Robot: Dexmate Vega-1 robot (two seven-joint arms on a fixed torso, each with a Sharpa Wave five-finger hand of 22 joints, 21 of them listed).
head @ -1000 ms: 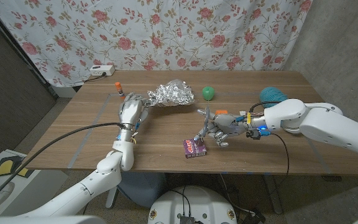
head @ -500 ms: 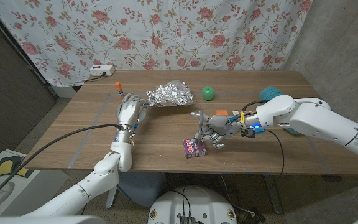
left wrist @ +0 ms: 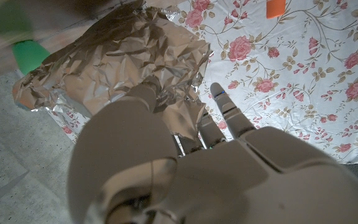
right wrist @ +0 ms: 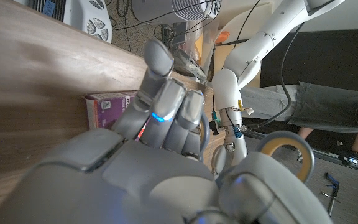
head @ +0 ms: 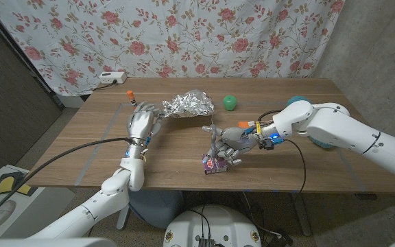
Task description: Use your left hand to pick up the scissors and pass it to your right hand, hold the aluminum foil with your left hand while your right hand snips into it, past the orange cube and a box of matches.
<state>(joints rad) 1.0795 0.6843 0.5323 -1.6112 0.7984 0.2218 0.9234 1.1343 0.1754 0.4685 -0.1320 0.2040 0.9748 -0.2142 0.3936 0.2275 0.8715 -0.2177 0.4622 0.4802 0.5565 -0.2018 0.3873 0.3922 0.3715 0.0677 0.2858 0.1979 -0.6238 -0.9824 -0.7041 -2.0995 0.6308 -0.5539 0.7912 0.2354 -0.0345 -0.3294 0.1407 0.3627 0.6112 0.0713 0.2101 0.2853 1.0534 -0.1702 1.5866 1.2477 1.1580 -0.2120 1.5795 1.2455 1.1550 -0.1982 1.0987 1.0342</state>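
Note:
The crumpled aluminum foil (head: 189, 105) lies at the table's back middle, and it is large in the left wrist view (left wrist: 114, 65). My left hand (head: 144, 122) holds its left edge between thumb and fingers (left wrist: 224, 106). My right hand (head: 230, 145) grips the scissors (head: 214, 135), blades pointing up and away from me. It hovers just over the purple box of matches (head: 213, 163), which also shows past the curled fingers (right wrist: 107, 104). The orange cube (head: 245, 124) peeks out behind the right hand.
A green ball (head: 230, 103) sits right of the foil, and a teal yarn ball (head: 295, 101) lies behind my right forearm. A small orange-capped item (head: 130, 92) and a white power strip (head: 112, 77) are at the back left. A person (right wrist: 328, 109) shows in the right wrist view.
My right hand has carried the scissors leftward, from beside the orange cube to above the box of matches. The left hand has stayed at the foil.

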